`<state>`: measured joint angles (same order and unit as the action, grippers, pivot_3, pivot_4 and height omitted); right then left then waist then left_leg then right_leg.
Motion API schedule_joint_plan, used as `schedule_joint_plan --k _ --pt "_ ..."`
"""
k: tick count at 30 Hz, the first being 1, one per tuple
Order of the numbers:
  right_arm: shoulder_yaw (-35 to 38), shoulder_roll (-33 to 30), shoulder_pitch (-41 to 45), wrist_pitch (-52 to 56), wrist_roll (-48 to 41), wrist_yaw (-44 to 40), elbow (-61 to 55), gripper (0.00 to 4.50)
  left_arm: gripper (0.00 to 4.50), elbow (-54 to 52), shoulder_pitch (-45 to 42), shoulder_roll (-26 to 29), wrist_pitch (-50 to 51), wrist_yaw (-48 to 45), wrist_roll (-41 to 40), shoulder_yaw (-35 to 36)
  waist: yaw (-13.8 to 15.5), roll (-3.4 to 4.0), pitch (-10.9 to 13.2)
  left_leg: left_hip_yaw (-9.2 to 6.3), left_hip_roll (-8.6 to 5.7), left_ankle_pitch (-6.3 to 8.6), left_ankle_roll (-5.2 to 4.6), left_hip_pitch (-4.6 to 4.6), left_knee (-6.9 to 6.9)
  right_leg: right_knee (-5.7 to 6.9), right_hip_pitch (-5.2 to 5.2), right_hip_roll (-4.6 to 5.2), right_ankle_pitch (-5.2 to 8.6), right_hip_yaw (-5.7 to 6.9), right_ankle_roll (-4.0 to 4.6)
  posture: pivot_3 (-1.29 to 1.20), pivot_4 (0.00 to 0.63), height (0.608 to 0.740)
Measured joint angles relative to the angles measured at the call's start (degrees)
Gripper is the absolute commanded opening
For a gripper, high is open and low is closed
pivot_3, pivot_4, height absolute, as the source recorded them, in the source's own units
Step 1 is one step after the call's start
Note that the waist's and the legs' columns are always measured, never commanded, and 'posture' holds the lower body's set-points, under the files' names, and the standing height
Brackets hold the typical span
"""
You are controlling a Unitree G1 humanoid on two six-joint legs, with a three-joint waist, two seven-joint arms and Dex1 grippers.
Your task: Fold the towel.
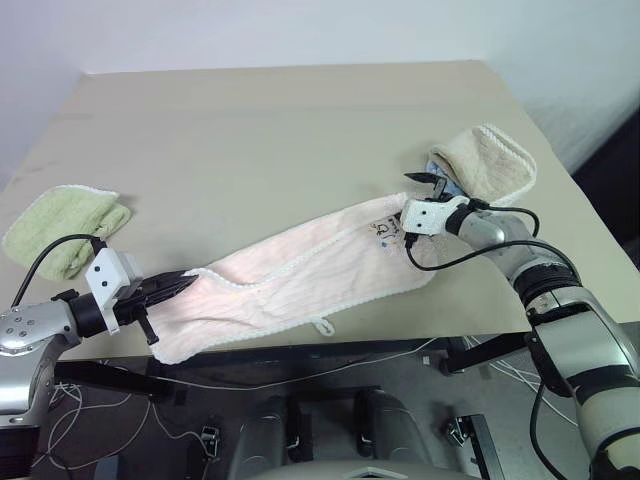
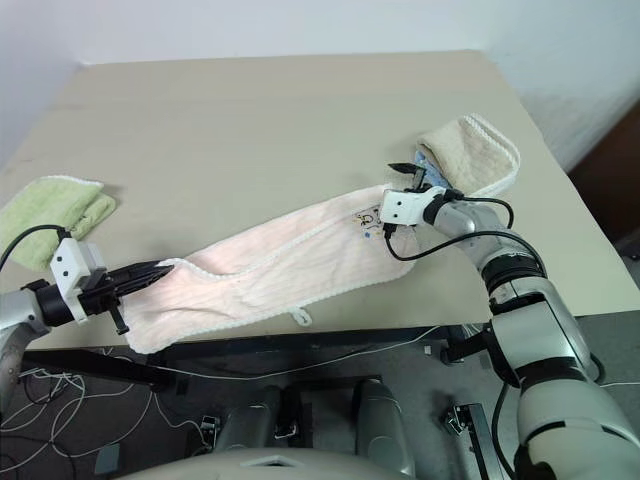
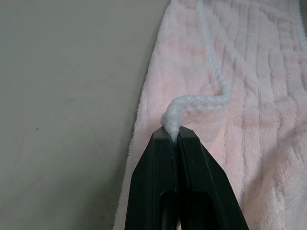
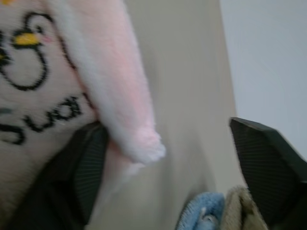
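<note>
Broadly, the table [image 1: 250, 120] carries everything, and the towel [image 1: 300, 275] stretches across its near part as a long pink band, one end near the table's left front edge and the other reaching toward the right side. It lies mostly flat with a few wrinkles, its loop tag [image 1: 322, 327] hanging at the front edge. A beige towel [image 1: 495, 165] with a bit of blue cloth [image 4: 201, 213] tucked in it sits just beyond the towel's right end, and a green towel [image 1: 65, 225] lies well apart at the far left.

At the towel's left end, the left gripper [image 3: 173, 139] is pinched tight on the white scalloped edging [image 3: 201, 103], the corner caught between its fingertips.

At the right end, the right gripper [image 1: 428, 195] stands with its jaws wide apart. One finger [image 4: 84, 172] lies against the printed corner of the towel, the other is well off to the side, and nothing is clamped between them yet.

I judge this to be the grasping step: one end is secured, the other is being taken. Next, the right jaws need to close squarely on that corner, keeping clear of the beige towel just beside it, before both hands move the held edge together.
</note>
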<state>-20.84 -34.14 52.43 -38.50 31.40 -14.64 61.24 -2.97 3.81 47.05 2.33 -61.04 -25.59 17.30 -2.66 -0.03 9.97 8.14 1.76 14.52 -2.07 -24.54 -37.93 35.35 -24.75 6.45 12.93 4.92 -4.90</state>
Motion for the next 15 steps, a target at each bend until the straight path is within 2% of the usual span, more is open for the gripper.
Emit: schedule_joint_plan --k 9,15 --pt "-1.3 0.4 0.0 -1.1 0.3 -0.4 1.4 0.05 0.0 0.0 0.0 -0.3 0.0 0.0 0.0 0.0 0.0 0.0 0.0 0.0 0.0 0.0 0.0 0.0 0.0 0.0 0.0 0.0 0.0 0.0 0.0 0.0 0.15 0.74" --pt "-1.3 0.3 0.0 -1.2 0.5 0.1 1.5 0.02 0.0 0.7 -0.5 -1.3 -0.2 0.7 0.0 0.0 0.1 0.01 0.0 0.0 0.0 0.0 0.0 0.02 0.0 0.0 0.03 0.0 0.0 0.0 0.0 0.0 0.15 0.74"
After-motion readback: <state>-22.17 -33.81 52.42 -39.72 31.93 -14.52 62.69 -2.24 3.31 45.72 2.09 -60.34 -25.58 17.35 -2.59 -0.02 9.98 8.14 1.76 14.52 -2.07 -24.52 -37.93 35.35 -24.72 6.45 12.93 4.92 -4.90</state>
